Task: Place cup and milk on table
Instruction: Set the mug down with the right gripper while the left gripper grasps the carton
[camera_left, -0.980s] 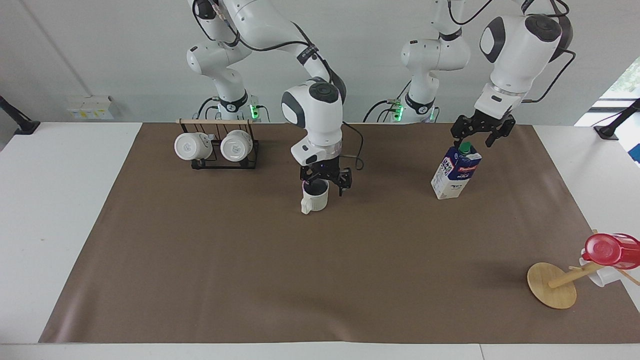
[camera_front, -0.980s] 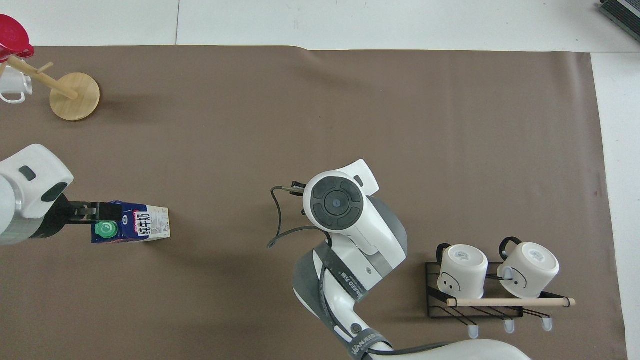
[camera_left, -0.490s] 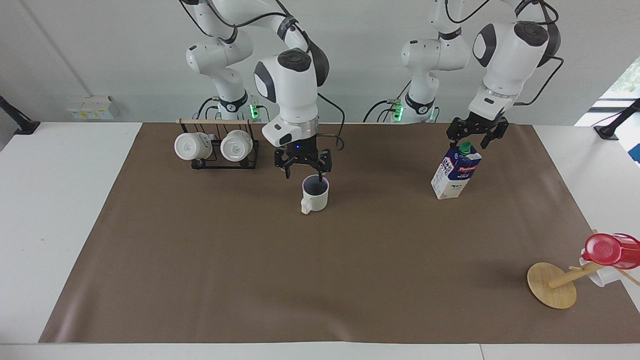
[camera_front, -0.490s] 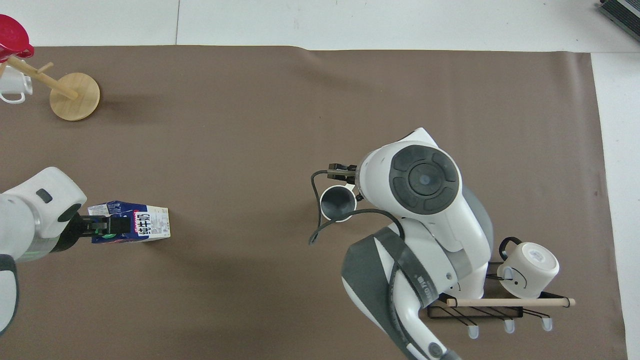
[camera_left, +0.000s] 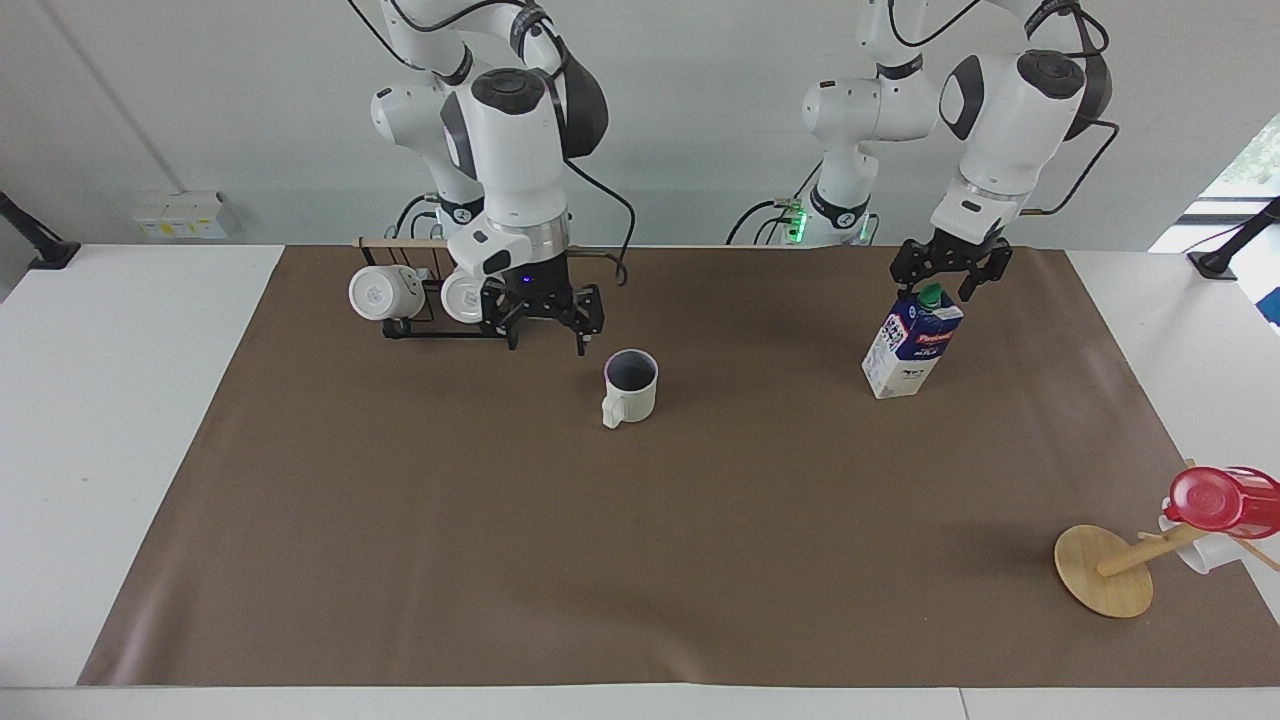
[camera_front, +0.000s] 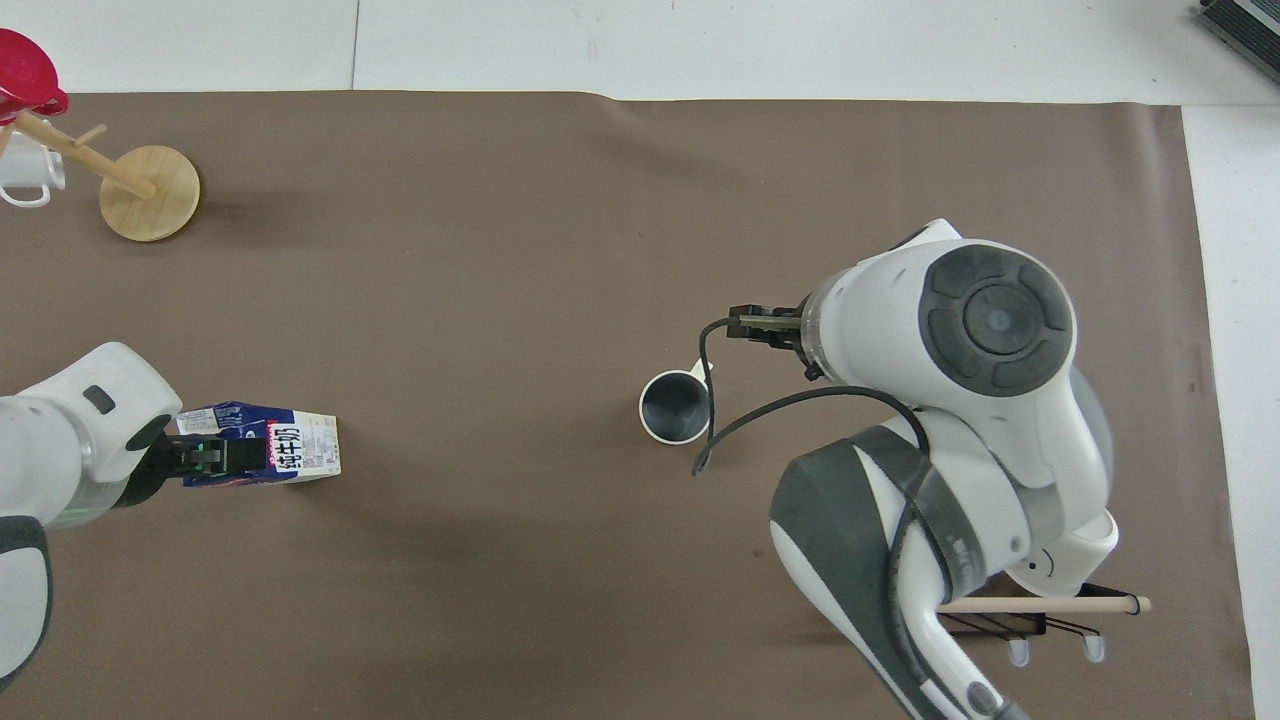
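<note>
The cream-white cup (camera_left: 631, 388) stands upright on the brown mat (camera_left: 500, 560) of the table (camera_left: 120, 420), handle pointing away from the robots. It also shows in the overhead view (camera_front: 676, 406). My right gripper (camera_left: 547, 338) is open and empty, raised over the mat between the cup and the mug rack. The milk carton (camera_left: 910, 345) stands upright on the mat toward the left arm's end, and shows in the overhead view (camera_front: 272, 455). My left gripper (camera_left: 938, 286) is open just over the carton's top, its fingers spread to either side of the green cap.
A black wire rack (camera_left: 437, 300) with two white mugs stands near the right arm's base. A wooden mug tree (camera_left: 1105, 572) with a red cup (camera_left: 1225, 500) and a white mug stands at the mat's corner toward the left arm's end, farthest from the robots.
My right gripper has risen off the cup and moved toward the mug rack, leaving the cup standing. My left gripper has shifted slightly above the milk's cap.
</note>
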